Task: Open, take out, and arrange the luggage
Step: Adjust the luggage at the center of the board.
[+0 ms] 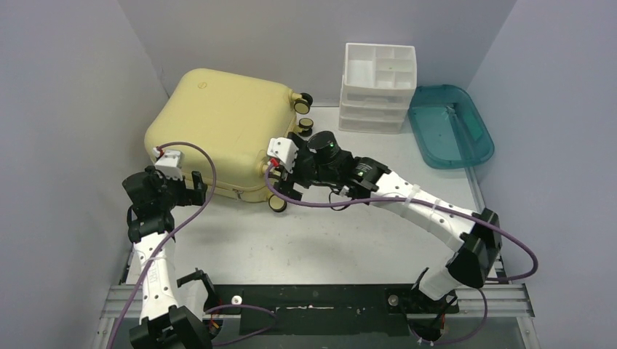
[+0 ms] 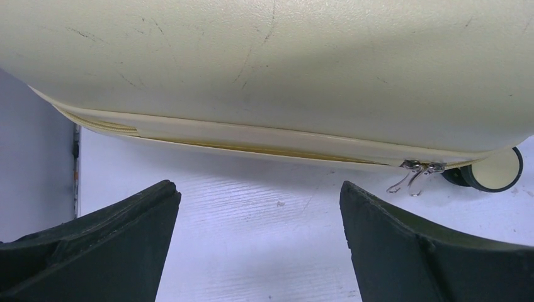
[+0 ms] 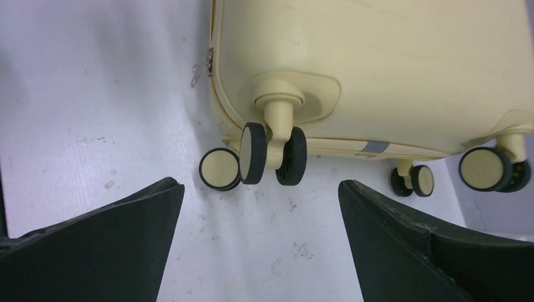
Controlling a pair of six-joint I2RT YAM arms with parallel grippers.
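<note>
Two grippers, both spread wide and holding nothing. Left gripper low at the near left side of the luggage, facing its zipper seam and two metal pulls. Right gripper at the near right corner, just short of a double wheel. Luggage flat and shut on the far left of the table, wheels toward the right. Beyond those wheels, a white drawer organizer, then a teal tray further right.
</note>
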